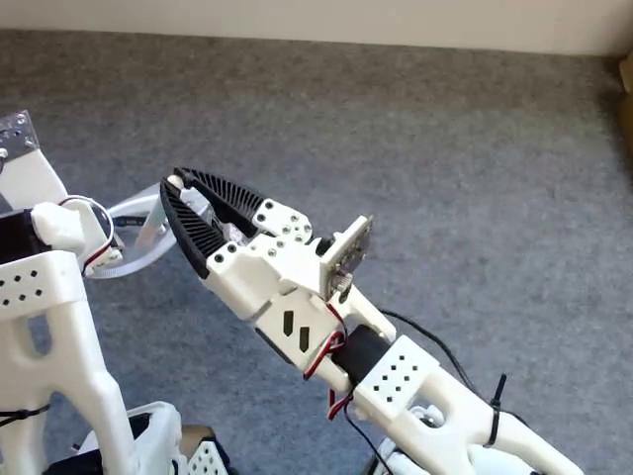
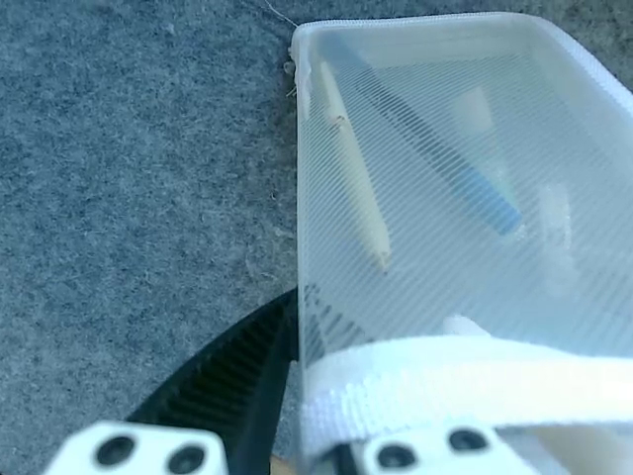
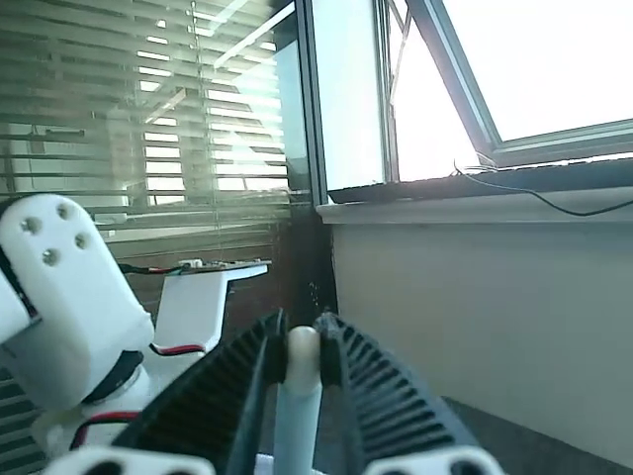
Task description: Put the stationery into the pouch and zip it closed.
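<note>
**Two end effectors, one lifted pouch**

The pouch (image 2: pixel 445 198) appears to be held off the grey carpet (image 2: pixel 129 198) between the arms. A pencil (image 2: pixel 356 168) and a blue pen (image 2: pixel 480 193) are seen inside through its ribbed wall. One edge of it is clamped by the left end effector (image 2: pixel 297 416). The right end effector (image 3: pixel 302 341) is closed on a slim white piece (image 3: pixel 300 396), judged to be a pen or a marker; which one cannot be told.

If the arms are drawn apart unevenly, the pouch could be dragged from the left grip and dropped. Its contents could be spilled should the zip be partly open. The arms are crowded together near left, so a knock is possible. Room is offered far and right, up to the pale wall (image 1: pixel 297 15).
</note>
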Controlling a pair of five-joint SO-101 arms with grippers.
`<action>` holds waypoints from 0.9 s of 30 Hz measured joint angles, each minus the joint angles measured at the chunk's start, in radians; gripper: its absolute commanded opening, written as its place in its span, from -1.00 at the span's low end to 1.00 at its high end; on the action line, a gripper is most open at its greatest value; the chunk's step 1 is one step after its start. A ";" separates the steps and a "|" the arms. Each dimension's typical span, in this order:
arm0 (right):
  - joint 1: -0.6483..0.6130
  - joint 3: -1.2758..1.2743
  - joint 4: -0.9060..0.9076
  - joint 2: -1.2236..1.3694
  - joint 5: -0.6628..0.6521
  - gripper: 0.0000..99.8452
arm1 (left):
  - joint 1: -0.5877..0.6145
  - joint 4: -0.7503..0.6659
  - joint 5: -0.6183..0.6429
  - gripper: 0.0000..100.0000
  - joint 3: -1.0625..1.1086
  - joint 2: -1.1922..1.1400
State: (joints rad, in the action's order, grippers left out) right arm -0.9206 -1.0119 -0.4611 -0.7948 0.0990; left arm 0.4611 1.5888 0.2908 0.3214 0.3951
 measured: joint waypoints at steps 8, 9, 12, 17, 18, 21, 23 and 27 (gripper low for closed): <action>-0.006 0.000 0.021 0.000 0.000 -0.74 | 0.000 0.000 0.000 -0.99 0.000 0.000; -0.006 0.000 0.034 0.000 0.000 -0.74 | 0.000 0.000 0.000 -0.99 0.000 0.000; -0.011 0.000 0.048 0.000 0.000 -0.74 | 0.000 0.000 0.000 -0.99 0.000 0.000; -0.009 0.000 0.048 0.000 0.000 -0.74 | 0.000 0.000 0.000 -0.99 0.000 0.000; -0.009 0.000 0.048 0.000 0.000 -0.74 | 0.000 0.000 0.000 -0.99 0.000 0.000; -0.011 0.000 0.048 0.000 0.000 -0.74 | 0.000 0.000 0.000 -0.99 0.000 0.000; -0.008 0.000 0.048 0.000 0.000 -0.74 | 0.000 0.000 0.000 -0.99 0.000 0.000; -0.009 -0.031 0.048 0.000 0.000 -0.74 | 0.003 0.000 0.000 -0.99 0.000 0.000</action>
State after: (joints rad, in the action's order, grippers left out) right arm -0.9298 -1.0426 -0.4135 -0.7948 0.0990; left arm 0.4641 1.5888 0.2908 0.3214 0.3951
